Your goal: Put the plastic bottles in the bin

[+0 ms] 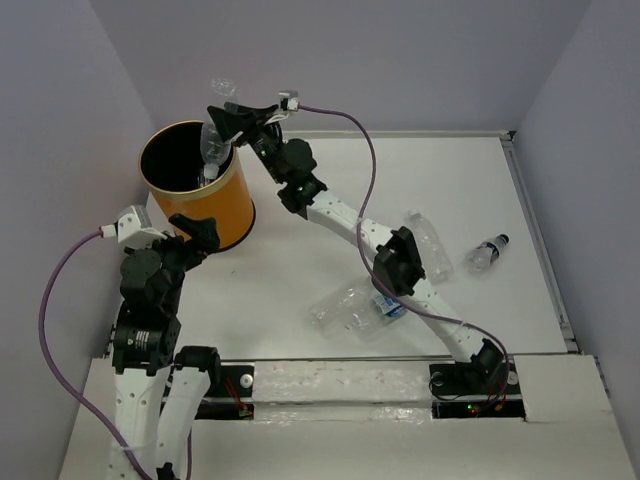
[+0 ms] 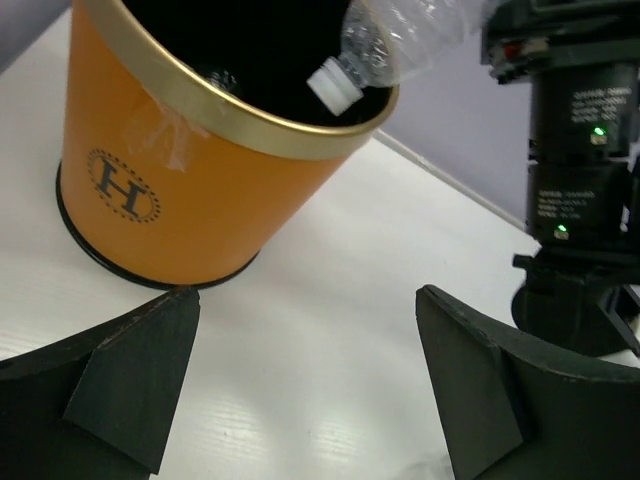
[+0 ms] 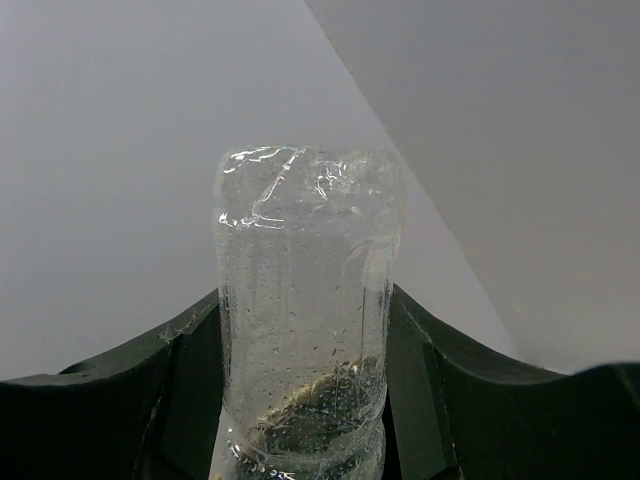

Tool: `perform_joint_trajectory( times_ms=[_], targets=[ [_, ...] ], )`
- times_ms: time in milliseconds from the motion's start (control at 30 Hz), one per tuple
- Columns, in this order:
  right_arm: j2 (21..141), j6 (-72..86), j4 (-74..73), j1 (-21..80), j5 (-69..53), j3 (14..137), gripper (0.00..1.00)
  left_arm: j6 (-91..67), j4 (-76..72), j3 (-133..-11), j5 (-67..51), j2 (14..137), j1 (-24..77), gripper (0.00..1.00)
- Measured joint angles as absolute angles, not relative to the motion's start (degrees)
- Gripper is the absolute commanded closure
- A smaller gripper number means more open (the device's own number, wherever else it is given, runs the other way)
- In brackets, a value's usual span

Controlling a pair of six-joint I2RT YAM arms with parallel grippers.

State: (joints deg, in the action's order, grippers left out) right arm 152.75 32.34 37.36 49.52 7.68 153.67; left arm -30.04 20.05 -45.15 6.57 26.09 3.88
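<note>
The right claw (image 1: 228,122) is clenched on a clear see-through plastic bottle (image 1: 213,143), its two dark fingers pressing the dimpled body from either side. The bottle hangs tilted below the claw with its neck down. Its small white cap (image 2: 334,85) sits just inside the pale gold rim of the tall orange cylindrical bin (image 1: 218,208), over the black interior. The bottle's flat base juts out past the fingertips.

The left claw (image 2: 305,375) is released, its jaws spread wide with nothing between them. It sits high over the white table (image 1: 300,250), with the bin's orange wall just ahead of it and to its left. The right arm's black wrist (image 2: 585,150) stands ahead of it to its right.

Well behind the right claw, back along its arm, more bottles lie on the table. A crumpled clear bottle with a blue-green label (image 1: 352,305) lies beside the forearm, a second clear bottle (image 1: 432,245) lies just past the elbow, and a small bottle with a dark cap (image 1: 487,252) lies farther out.
</note>
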Motion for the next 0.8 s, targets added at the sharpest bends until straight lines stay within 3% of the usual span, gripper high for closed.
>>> perform_joint_trajectory(
  times_ms=[100,200,300,500,700,733,800],
  targets=[
    [153.69,29.85,36.27,49.6,7.27,152.57,0.19,-29.12,22.22,-45.65,2.24,26.81,4.1,0.01],
    [153.71,27.68,36.03,49.82,6.39,150.58,0.06,-28.08,23.94,-46.72,-0.99,27.16,4.16,0.01],
    [153.71,25.63,34.39,50.22,5.15,149.97,0.03,-26.98,24.62,-47.53,-3.6,27.09,4.16,0.01],
    [146.54,22.57,29.06,50.7,2.9,142.04,0.03,-24.4,25.3,-47.53,-11.53,27.44,4.16,0.01],
    [117.12,20.12,26.57,50.15,2.55,106.15,0.23,-24.8,19.33,-41.69,-24.53,29.98,4.49,0.01],
    [109.8,20.56,25.96,49.56,2.68,98.21,0.31,-25.21,18.7,-40.34,-25.89,30.59,4.84,0.01],
    [99.04,22.26,26.06,47.57,2.37,86.94,0.35,-26.02,17.85,-38.59,-27.35,31.31,6.0,0.01]
  ],
)
